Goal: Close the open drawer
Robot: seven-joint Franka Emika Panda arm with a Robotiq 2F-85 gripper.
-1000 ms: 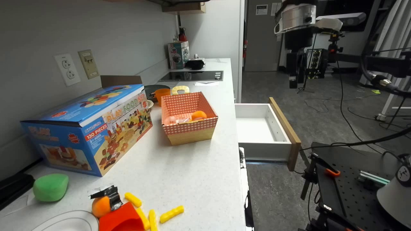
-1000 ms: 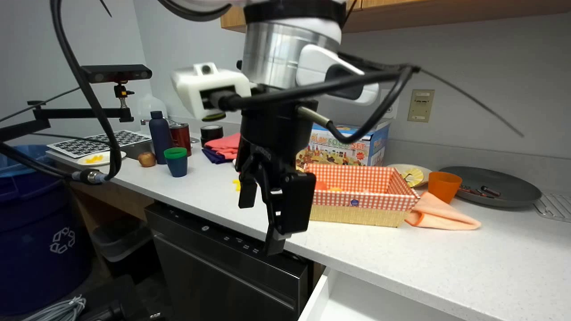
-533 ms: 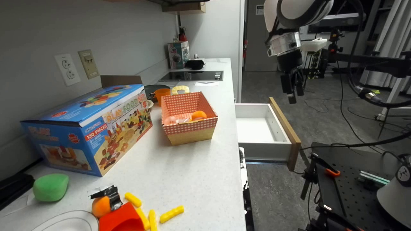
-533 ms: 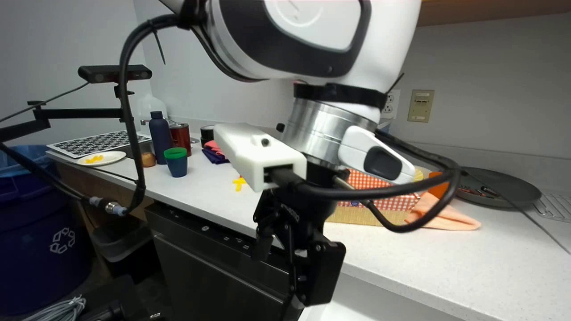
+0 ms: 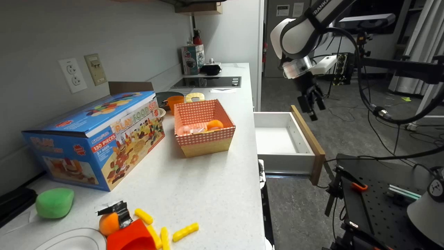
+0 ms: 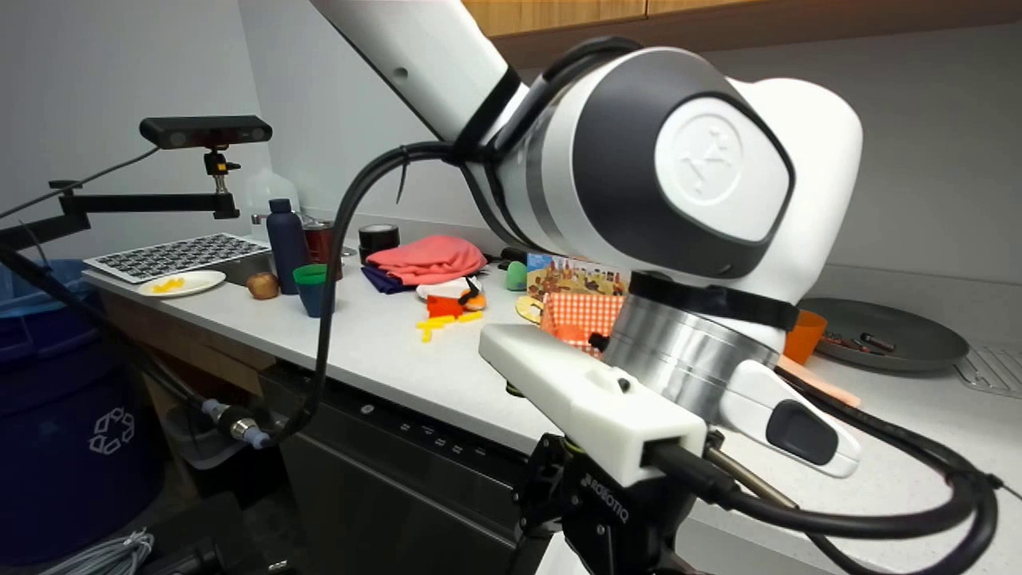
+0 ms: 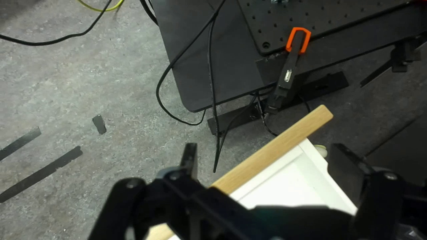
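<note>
- The drawer (image 5: 277, 140) stands pulled out from under the white countertop (image 5: 215, 187), its white inside in plain sight, its tan wooden front edge (image 5: 309, 135) near a black table (image 7: 213, 66).
- Down from above comes the Franka arm (image 6: 431, 64), bent at a white and dark grey joint, a black cable (image 6: 878, 525) curving off at the wrist.
- The Robotiq gripper (image 7: 265, 147) tilts downward near that front edge; from where I stand I can't tell how high above the wood it is.
- It is spread wide: in the wrist view the fingers (image 7: 190, 158) are well apart, with grey floor (image 7: 133, 140) and a slanting stretch of the drawer showing in the gap.
- On the countertop a red checkered basket (image 5: 204, 148) holds an orange toy piece (image 5: 215, 124), near the blue play food box (image 5: 128, 135).
- At the near end in an exterior view lie a red toy fries holder (image 5: 130, 238), yellow fries (image 5: 185, 232) and a green toy (image 5: 55, 203).
- Elsewhere along the countertop, in an exterior view, I make out a navy bottle (image 6: 286, 247), a green-rimmed cup (image 6: 310, 291) and a coral cloth (image 6: 431, 259); a dark dishwasher (image 6: 399, 471) sits underneath.
- An orange-tipped clamp (image 7: 287, 78) sits at the black table's edge.
</note>
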